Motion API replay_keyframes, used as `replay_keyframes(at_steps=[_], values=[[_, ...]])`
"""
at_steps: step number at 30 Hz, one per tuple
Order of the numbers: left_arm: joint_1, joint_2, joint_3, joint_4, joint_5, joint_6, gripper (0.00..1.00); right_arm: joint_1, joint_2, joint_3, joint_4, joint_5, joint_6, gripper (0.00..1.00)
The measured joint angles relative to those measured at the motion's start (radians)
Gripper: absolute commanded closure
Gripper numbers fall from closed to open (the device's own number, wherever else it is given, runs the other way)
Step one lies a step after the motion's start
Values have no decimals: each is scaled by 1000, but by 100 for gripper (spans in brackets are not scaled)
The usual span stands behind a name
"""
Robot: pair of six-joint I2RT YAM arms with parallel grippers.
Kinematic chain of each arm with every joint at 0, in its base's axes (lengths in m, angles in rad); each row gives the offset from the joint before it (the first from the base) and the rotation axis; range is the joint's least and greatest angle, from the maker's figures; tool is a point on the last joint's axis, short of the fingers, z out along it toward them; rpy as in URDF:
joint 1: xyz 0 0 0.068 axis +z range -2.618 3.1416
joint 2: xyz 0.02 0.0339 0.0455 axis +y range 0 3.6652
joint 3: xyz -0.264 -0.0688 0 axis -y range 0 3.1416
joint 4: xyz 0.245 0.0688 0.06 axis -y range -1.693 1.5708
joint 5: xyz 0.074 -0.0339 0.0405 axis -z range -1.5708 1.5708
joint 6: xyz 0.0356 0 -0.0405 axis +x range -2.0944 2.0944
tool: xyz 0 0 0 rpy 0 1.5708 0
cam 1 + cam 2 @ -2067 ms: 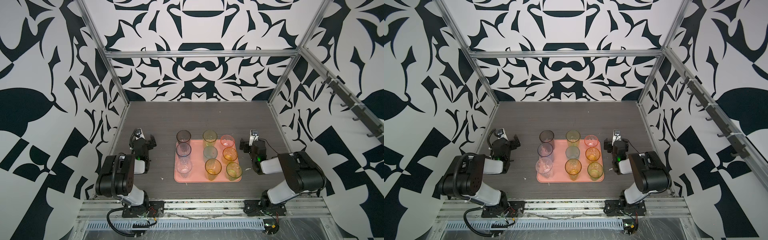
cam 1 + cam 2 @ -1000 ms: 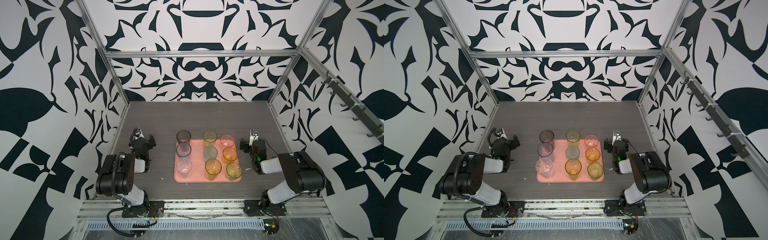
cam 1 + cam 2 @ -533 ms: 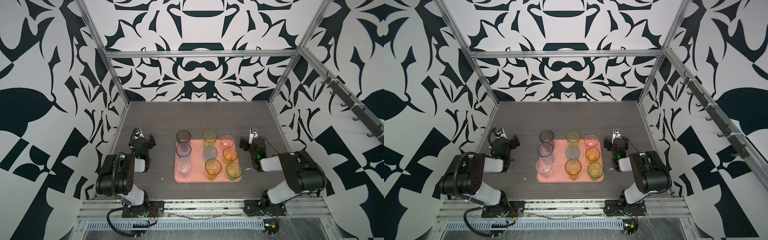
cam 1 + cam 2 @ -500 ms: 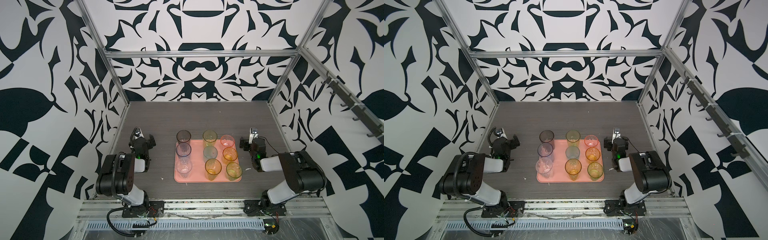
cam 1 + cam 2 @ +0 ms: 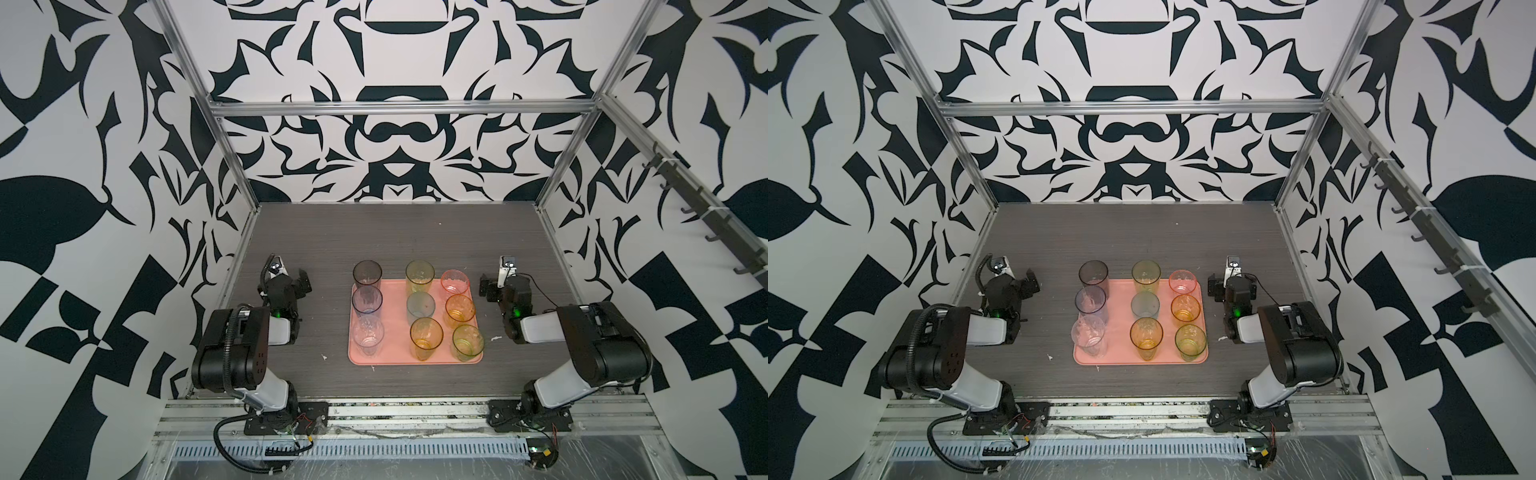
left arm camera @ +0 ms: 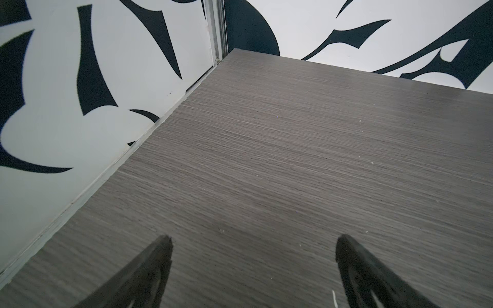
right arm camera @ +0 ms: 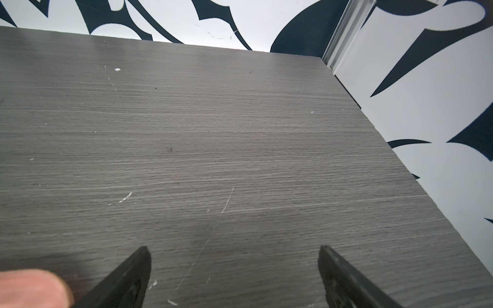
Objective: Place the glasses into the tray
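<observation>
The salmon-pink tray lies mid-table in both top views. Several glasses stand upright on it in three rows: grey, blue and clear on the left, yellow-green, teal and amber in the middle, pink, orange and green on the right. My left gripper rests low, left of the tray, open and empty. My right gripper sits right of the tray, also open and empty.
Both wrist views show only bare grey wood-grain tabletop ahead, running to the patterned walls and the metal corner posts. A blurred pink shape shows at the edge of the right wrist view. Small white flecks lie on the table.
</observation>
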Motion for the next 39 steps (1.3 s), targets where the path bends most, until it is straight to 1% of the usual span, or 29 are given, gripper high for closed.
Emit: replay_keyframes(at_steps=[34,36,39], values=[[0,0,0,0,0,0,0,0,0,0,1,-1,-1,0],[0,0,0,0,0,0,1,0,0,-19,42,-8,-3,0],[0,0,0,0,0,0,1,0,0,-101,150,-23,-5,0]])
